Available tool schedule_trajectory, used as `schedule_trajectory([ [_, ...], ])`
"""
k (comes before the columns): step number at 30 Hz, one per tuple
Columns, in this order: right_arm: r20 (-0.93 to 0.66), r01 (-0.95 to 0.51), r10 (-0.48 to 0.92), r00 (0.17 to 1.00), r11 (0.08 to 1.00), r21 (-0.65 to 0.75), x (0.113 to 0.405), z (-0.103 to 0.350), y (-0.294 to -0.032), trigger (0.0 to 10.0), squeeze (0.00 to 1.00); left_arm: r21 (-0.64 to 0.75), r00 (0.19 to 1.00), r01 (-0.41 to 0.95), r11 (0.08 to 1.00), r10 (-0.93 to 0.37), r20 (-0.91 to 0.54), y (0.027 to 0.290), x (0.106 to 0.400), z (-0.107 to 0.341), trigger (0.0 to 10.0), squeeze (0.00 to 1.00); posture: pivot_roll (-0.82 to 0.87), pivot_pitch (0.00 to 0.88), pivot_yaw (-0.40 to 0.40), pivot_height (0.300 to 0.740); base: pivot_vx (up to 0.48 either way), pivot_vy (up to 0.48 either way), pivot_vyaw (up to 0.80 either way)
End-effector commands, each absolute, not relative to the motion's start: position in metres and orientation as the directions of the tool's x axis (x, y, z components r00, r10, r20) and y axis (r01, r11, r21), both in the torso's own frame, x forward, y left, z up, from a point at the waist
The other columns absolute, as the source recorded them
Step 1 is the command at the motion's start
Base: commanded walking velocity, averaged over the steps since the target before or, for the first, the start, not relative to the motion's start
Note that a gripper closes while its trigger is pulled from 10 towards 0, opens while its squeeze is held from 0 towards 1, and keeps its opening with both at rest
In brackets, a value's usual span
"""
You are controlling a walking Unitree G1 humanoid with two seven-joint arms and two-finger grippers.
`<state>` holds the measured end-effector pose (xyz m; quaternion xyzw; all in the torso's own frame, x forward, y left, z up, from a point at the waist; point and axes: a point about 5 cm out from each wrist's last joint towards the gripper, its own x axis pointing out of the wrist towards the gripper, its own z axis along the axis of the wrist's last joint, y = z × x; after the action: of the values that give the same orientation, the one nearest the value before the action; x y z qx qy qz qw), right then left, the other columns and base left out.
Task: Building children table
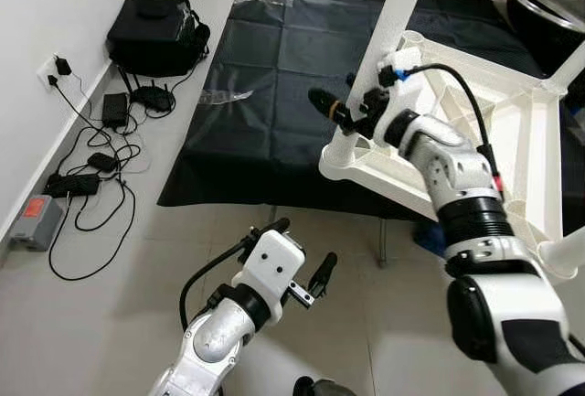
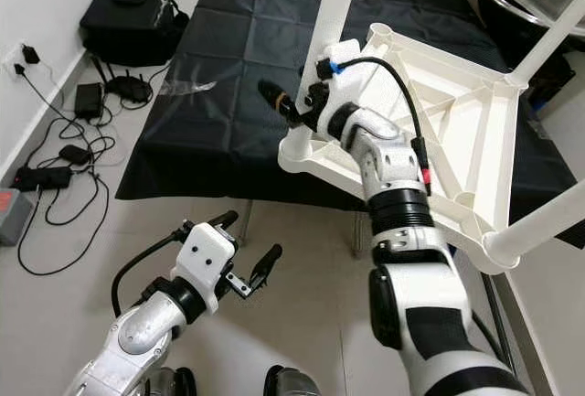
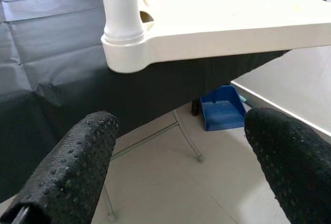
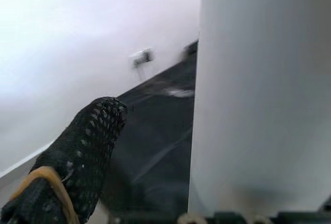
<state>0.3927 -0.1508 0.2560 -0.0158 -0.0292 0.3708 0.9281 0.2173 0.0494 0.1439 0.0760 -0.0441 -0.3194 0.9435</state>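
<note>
**Children's table upside down on the black-covered surface, right gripper at a leg**

Children's table (image 1: 512, 131), white plastic, lay upside down on a black cloth (image 1: 274, 76) that covered a low folding stand. Its ribbed underside faced up. One white leg (image 1: 395, 21) stood upright in the corner socket nearest the robot's left; further legs rose from other corners.

Containers: a blue dustpan (image 3: 222, 113) sat on the tiled floor under the table edge, seen from the left wrist view; its contents could not be made out. A black bag (image 1: 155, 30) rested on the floor by the wall, closed. Beside it lay a tangle of cables (image 1: 91, 167) with power adapters, and a wall socket (image 1: 53, 71) held a plug.

Right gripper (image 1: 352, 99) was raised at the base of the upright leg, just above the corner socket. One black finger (image 1: 327, 105) projected past the leg on the robot's left side; in the right wrist view the leg filled the space beside that finger. The second finger was hidden behind the leg, so whether the fingers pressed on the leg cannot be told.

Left gripper (image 1: 302, 254) was held at about the height of the stand's top, in front of the stand. Its two fingers were spread wide and held nothing.
</note>
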Motion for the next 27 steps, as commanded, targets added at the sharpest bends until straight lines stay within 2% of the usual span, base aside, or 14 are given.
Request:
schedule_trajectory([
  [1,0.010,-0.770,0.772,0.636,0.635,-0.060,0.390,0.253,-0.139,10.0,0.00,0.173,0.785,0.608,0.775,-0.620,0.017,0.047,0.215,0.141,10.0,0.00,0.12,0.129,-0.108,0.740,0.000,0.000,0.00],
  [4,-0.004,-0.805,0.807,0.590,0.588,-0.074,0.391,0.258,-0.141,10.0,0.00,0.174,0.784,0.609,0.774,-0.620,0.017,0.047,0.215,0.141,10.0,0.00,0.12,0.130,-0.112,0.740,0.000,0.000,0.00],
  [7,-0.020,-0.800,0.802,0.597,0.593,-0.095,0.397,0.264,-0.143,10.0,0.00,0.175,0.785,0.608,0.775,-0.620,0.017,0.047,0.214,0.141,10.0,0.00,0.13,0.135,-0.111,0.740,0.000,0.000,0.00],
  [8,-0.010,-0.792,0.794,0.608,0.606,-0.079,0.399,0.266,-0.143,4.0,0.00,0.176,0.785,0.607,0.775,-0.619,0.018,0.047,0.214,0.142,10.0,0.00,0.13,0.136,-0.115,0.740,0.000,0.000,0.00],
  [10,-0.003,-0.786,0.788,0.616,0.615,-0.066,0.400,0.268,-0.143,4.0,0.00,0.177,0.785,0.607,0.775,-0.619,0.019,0.047,0.214,0.142,10.0,0.00,0.13,0.139,-0.117,0.740,0.000,0.000,0.00],
  [11,0.009,-0.796,0.798,0.603,0.603,-0.059,0.400,0.269,-0.143,0.0,0.00,0.176,0.787,0.605,0.777,-0.617,0.019,0.047,0.215,0.142,10.0,0.00,0.13,0.139,-0.117,0.740,0.000,0.000,0.00],
  [16,0.041,-0.820,0.821,0.570,0.571,-0.048,0.399,0.271,-0.142,0.0,0.00,0.177,0.788,0.603,0.778,-0.615,0.019,0.047,0.214,0.142,10.0,0.00,0.13,0.141,-0.117,0.740,0.000,0.000,0.00],
  [21,0.060,-0.802,0.803,0.593,0.596,-0.047,0.401,0.271,-0.144,0.0,0.00,0.174,0.789,0.603,0.779,-0.614,0.019,0.047,0.214,0.142,10.0,0.00,0.13,0.146,-0.117,0.740,0.000,0.000,0.00],
  [22,0.066,-0.763,0.764,0.642,0.645,-0.051,0.403,0.271,-0.145,0.0,0.00,0.174,0.788,0.603,0.778,-0.615,0.018,0.047,0.214,0.142,10.0,0.00,0.12,0.146,-0.115,0.740,0.000,0.000,0.00],
  [23,0.071,-0.672,0.674,0.735,0.738,-0.060,0.409,0.270,-0.148,0.0,0.00,0.174,0.788,0.603,0.778,-0.615,0.018,0.047,0.214,0.142,10.0,0.00,0.13,0.147,-0.119,0.740,0.000,0.000,0.00],
  [26,0.071,-0.672,0.674,0.735,0.738,-0.060,0.409,0.270,-0.148,0.0,0.00,0.174,0.788,0.603,0.778,-0.615,0.018,0.047,0.214,0.142,10.0,0.00,0.13,0.147,-0.119,0.740,0.000,0.000,0.00],
  [27,0.075,-0.559,0.561,0.825,0.828,-0.043,0.414,0.270,-0.152,0.0,0.00,0.173,0.789,0.603,0.779,-0.615,0.019,0.047,0.214,0.142,10.0,0.00,0.13,0.147,-0.119,0.740,0.000,0.000,0.00],
])
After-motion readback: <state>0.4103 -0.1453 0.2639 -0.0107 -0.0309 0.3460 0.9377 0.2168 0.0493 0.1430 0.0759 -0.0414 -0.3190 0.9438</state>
